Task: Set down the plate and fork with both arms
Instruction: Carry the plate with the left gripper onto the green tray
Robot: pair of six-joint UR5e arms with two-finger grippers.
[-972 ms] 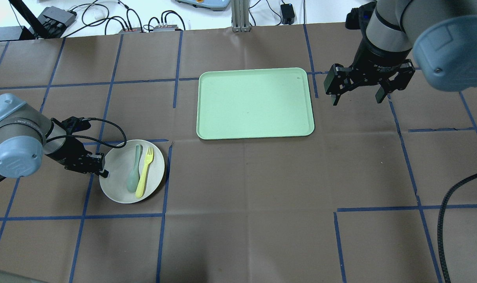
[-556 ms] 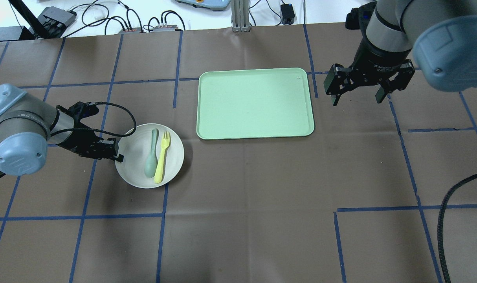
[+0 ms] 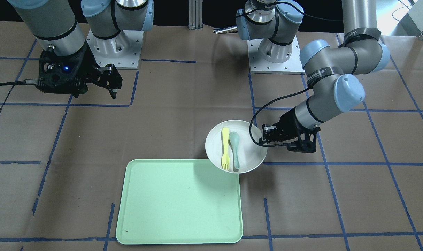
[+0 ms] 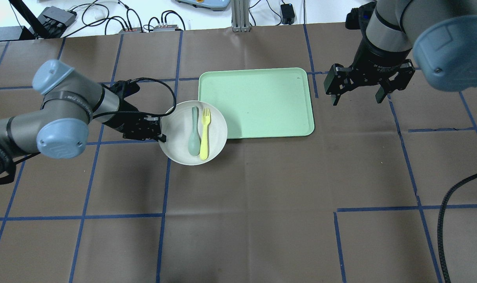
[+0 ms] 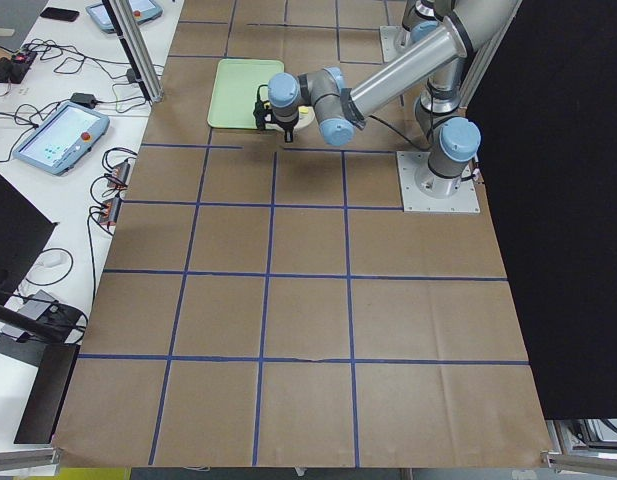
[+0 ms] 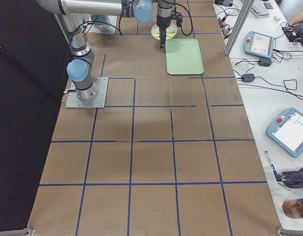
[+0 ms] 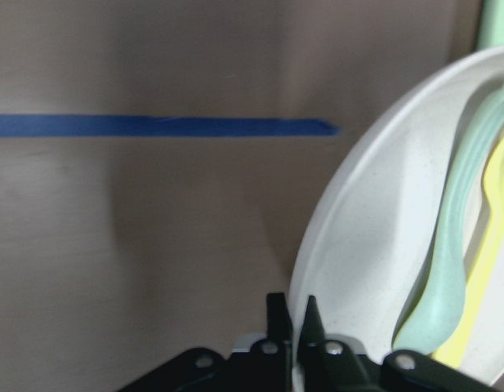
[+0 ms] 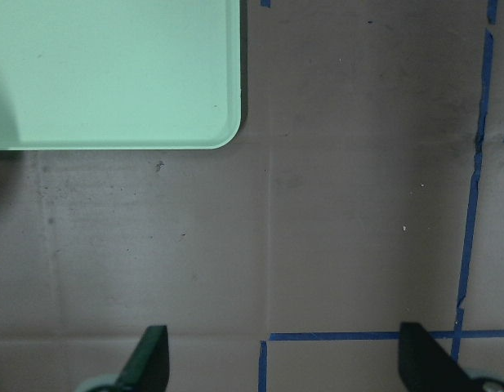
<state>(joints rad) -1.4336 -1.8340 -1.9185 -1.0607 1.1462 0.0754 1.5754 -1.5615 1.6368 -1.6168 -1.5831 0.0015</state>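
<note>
Pinching the plate's [image 4: 217, 126] rim, the left gripper [image 4: 161, 137] is holding it, fork [image 4: 204, 135] and spoon [image 4: 193, 137] aboard, seemingly over the tray [image 4: 262, 102] edge, while the right gripper [image 4: 356, 101] is hanging wide open.

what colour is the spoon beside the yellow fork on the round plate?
Muted grey-green plastic spoon; shows best in the overhead exterior view.

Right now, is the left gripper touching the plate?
Touching. The left wrist view shows the left gripper pinched shut on the plate at its rim.
</note>
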